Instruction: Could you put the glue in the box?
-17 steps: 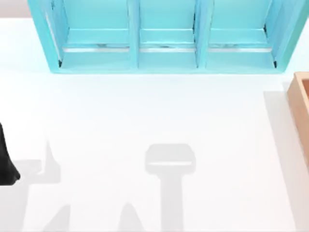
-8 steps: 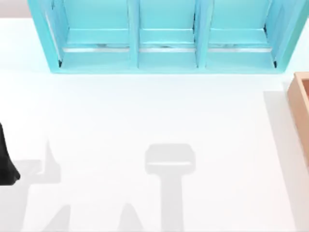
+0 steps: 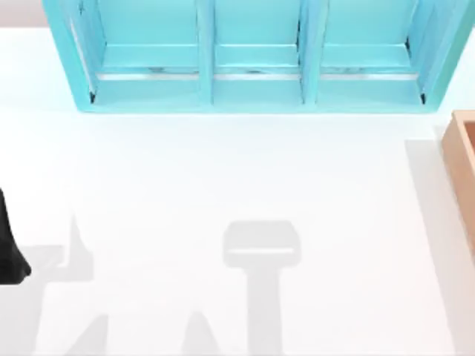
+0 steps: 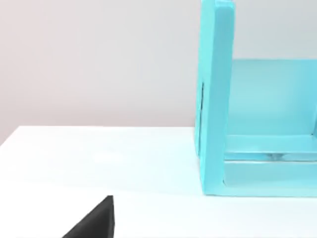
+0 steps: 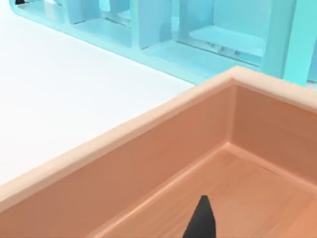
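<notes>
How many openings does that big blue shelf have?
3 show in the top view on the shelf: left, middle, right. Its upper part is cut off, so more may exist.

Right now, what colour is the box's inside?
Tan, light-brown wood all over; the box shows best in the right wrist view.

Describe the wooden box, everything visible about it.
The box is tan and wooden-looking, with thick plain walls and a rounded rim. In the top view it sits at the table's right edge, just in front of the teal shelf unit, cut off by the frame. The right wrist view looks down into one inner corner: the walls are smooth, the floor shows faint wood grain, and no object lies on the part shown. A dark pincer tip hangs over that floor.
</notes>
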`<action>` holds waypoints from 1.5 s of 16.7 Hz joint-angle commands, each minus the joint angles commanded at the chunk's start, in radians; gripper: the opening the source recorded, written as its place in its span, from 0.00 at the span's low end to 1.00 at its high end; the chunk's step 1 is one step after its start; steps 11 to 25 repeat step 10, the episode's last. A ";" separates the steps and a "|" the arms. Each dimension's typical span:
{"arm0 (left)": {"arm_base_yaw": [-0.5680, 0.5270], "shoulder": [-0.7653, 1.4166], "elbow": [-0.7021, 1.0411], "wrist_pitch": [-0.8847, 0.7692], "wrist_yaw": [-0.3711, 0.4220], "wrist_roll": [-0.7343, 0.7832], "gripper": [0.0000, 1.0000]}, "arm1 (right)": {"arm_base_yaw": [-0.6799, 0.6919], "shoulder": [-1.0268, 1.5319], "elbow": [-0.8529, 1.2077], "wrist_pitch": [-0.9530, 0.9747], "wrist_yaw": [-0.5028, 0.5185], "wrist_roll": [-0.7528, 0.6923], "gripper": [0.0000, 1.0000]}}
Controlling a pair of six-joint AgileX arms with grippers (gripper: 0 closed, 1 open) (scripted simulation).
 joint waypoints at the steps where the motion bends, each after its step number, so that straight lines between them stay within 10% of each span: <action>1: 0.000 0.000 0.000 0.000 0.000 0.000 1.00 | 0.000 0.000 0.000 0.000 0.000 0.000 0.75; 5: 0.000 0.000 0.000 0.000 0.000 0.000 1.00 | 0.000 0.000 0.000 0.000 0.000 0.000 1.00; 25: 0.000 0.000 0.000 0.000 0.000 0.000 1.00 | 0.000 0.000 0.000 0.000 0.000 0.000 1.00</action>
